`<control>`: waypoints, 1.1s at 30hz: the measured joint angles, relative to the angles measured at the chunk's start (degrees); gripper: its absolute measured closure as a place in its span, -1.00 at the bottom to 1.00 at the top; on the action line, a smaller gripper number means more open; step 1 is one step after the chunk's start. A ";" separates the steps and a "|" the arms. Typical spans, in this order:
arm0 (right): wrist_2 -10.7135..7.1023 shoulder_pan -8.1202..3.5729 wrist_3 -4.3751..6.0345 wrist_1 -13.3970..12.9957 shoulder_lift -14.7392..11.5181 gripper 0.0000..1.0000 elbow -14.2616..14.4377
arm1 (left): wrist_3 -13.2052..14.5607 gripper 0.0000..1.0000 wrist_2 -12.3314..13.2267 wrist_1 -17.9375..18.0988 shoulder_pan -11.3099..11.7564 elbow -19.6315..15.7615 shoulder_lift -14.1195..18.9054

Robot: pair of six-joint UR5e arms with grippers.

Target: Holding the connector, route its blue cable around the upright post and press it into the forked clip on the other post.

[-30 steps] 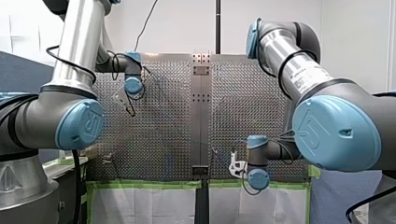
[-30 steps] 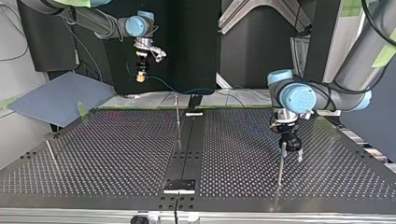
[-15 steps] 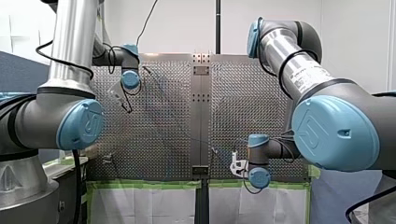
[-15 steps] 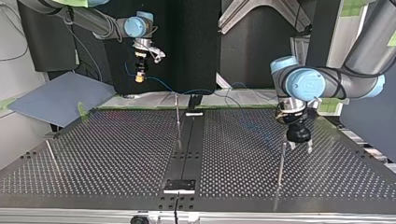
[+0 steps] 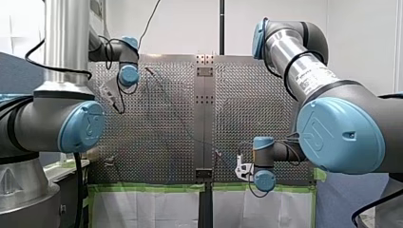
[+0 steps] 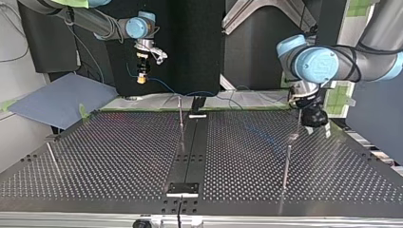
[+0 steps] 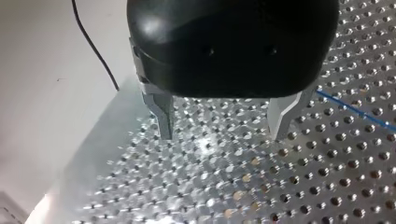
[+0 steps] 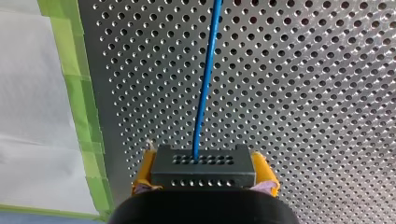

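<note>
Your right gripper [image 8: 204,179] has its fingers pinching the connector [image 8: 203,163] above the desk's [image 6: 119,156] taped edge. The blue cable [image 8: 205,70] trails out. Your left gripper [image 7: 222,133] is near a post [image 6: 286,164], fingers spread and empty. Routing and clipping both look done, though you can't make out the clip.

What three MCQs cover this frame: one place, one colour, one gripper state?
1. Which gripper has the connector? A my right gripper B my left gripper C neither
2. The cable leaving the connector is: A red B blue C green
3. My left gripper is: A shut on the cable B shut on the connector C open and empty
Key: 1 A, the right wrist view shows it clamped between yellow pads; 2 B, a blue line runs ahead from it; 3 C, the left wrist view shows its metal fingers apart with nothing between.
</note>
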 joint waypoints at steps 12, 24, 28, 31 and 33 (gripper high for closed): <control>-0.63 0.00 -0.04 1.27 0.00 1.00 -0.52 | 6.44 -1.00 -0.99 -6.47 -0.82 4.47 6.45; -1.25 0.01 0.17 1.70 0.02 1.00 -0.68 | 12.68 -1.00 -1.85 -12.67 -1.28 8.18 12.69; -1.76 0.00 0.33 1.87 0.04 1.00 -0.76 | 14.77 -1.00 -0.93 -14.79 -1.35 8.23 14.79; -2.22 0.00 0.44 2.16 0.05 1.00 -0.99 | 16.12 -1.00 0.15 -16.12 -1.37 8.24 16.13; -2.38 0.01 0.47 2.41 0.05 1.00 -1.10 | 17.13 -1.00 1.10 -17.16 -1.38 8.25 17.14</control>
